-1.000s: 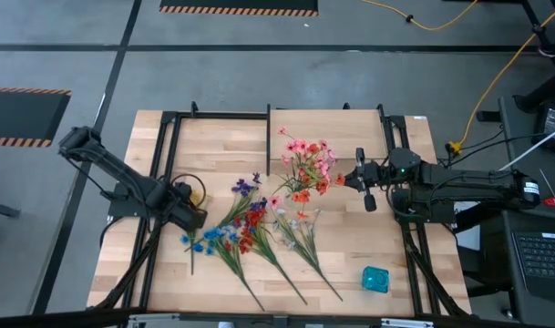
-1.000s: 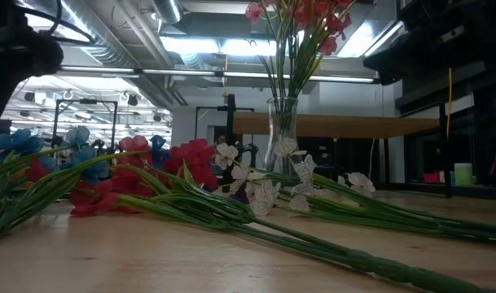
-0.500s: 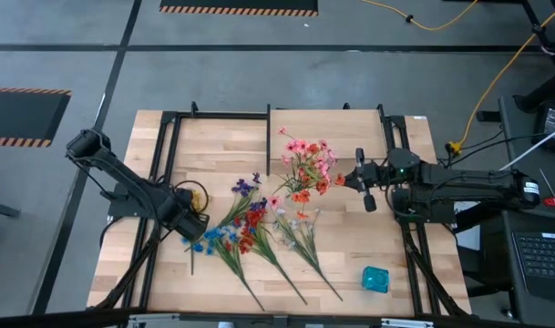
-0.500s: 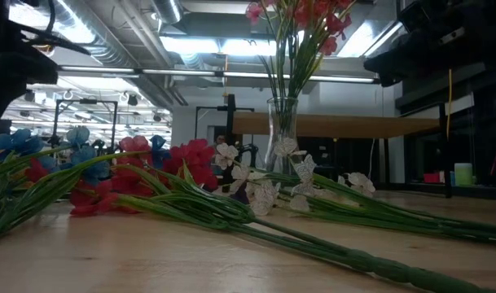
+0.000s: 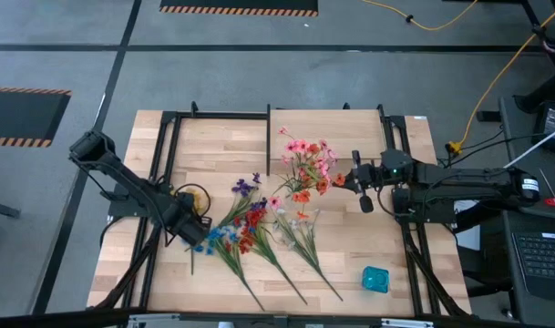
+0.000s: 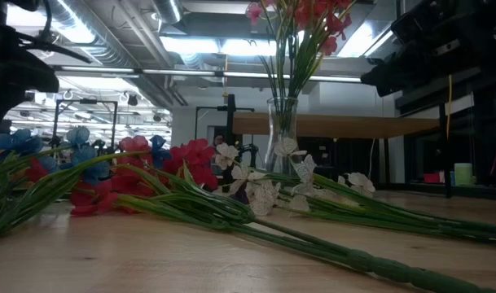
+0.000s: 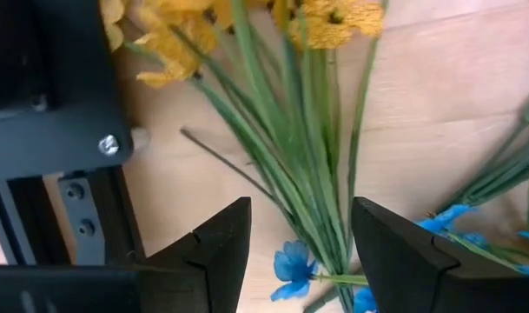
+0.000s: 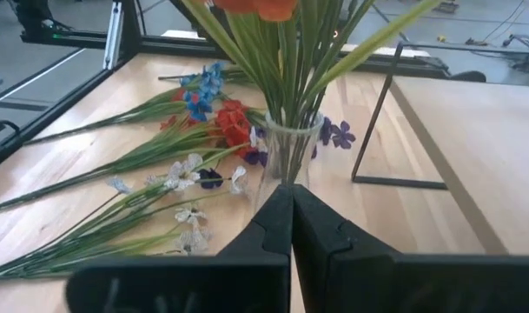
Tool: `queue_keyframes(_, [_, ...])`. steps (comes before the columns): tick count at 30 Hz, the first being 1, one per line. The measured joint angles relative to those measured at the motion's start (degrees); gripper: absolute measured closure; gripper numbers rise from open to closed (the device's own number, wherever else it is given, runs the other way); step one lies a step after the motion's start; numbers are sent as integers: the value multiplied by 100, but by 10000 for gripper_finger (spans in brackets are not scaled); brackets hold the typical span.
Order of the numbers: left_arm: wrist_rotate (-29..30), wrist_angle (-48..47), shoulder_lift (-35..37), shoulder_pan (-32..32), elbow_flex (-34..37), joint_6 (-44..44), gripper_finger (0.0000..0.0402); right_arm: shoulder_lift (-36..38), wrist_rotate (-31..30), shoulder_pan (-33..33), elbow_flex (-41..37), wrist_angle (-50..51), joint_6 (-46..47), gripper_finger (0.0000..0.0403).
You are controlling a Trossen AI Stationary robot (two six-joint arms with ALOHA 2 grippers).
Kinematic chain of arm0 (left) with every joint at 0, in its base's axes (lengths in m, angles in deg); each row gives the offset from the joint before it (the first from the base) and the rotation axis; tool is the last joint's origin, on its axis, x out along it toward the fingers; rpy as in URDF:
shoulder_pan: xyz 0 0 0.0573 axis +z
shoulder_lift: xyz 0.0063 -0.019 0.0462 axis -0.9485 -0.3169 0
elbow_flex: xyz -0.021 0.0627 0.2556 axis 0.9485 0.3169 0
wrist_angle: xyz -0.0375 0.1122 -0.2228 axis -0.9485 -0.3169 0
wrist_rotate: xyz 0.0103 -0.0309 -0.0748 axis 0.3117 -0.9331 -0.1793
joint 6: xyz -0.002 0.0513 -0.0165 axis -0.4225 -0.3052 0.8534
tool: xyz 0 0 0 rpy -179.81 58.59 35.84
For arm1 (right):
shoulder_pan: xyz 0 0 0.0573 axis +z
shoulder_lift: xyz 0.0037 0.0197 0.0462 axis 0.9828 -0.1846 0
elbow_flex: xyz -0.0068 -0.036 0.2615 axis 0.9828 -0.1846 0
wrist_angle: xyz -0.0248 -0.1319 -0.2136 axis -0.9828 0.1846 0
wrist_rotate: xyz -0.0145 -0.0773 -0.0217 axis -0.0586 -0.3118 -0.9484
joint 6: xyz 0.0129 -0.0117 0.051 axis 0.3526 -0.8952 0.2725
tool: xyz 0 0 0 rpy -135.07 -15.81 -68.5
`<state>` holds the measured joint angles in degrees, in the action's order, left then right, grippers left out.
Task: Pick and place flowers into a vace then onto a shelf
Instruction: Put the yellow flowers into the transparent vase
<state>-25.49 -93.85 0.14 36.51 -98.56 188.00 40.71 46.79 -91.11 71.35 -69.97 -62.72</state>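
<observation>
Loose flowers (image 5: 259,228) lie on their sides across the middle of the tabletop: blue, red, purple and white sprays, stems toward the near edge. A yellow spray (image 5: 193,195) lies at the left. My left gripper (image 5: 197,235) hangs open, pointing down, over the yellow spray's green stems (image 7: 299,156) and a blue bloom (image 7: 292,265), one finger on either side of them. A clear glass vase (image 8: 286,143) holding pink, red and orange flowers stands upright near the shelf (image 5: 350,128). My right gripper (image 8: 291,196) is shut, a short way to the vase's right.
A small teal object (image 5: 375,279) sits near the table's near right corner. Black frame rails (image 5: 159,182) run along both sides of the table. The shelf's thin black post (image 8: 377,113) stands just behind the vase. A black bracket (image 7: 47,104) lies close beside my left gripper.
My left gripper has sunk and gone toward the table's near edge, from beside the yellow blooms to above the stems next to the blue flowers, rolling a little on the way. The flowers and the vase have kept still.
</observation>
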Motion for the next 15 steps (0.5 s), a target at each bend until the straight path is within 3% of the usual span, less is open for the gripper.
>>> queue_keyframes(15, [35, 321, -523, -453, 0, 1041, 210, 6, 0, -2, 0, -15, -145, 398])
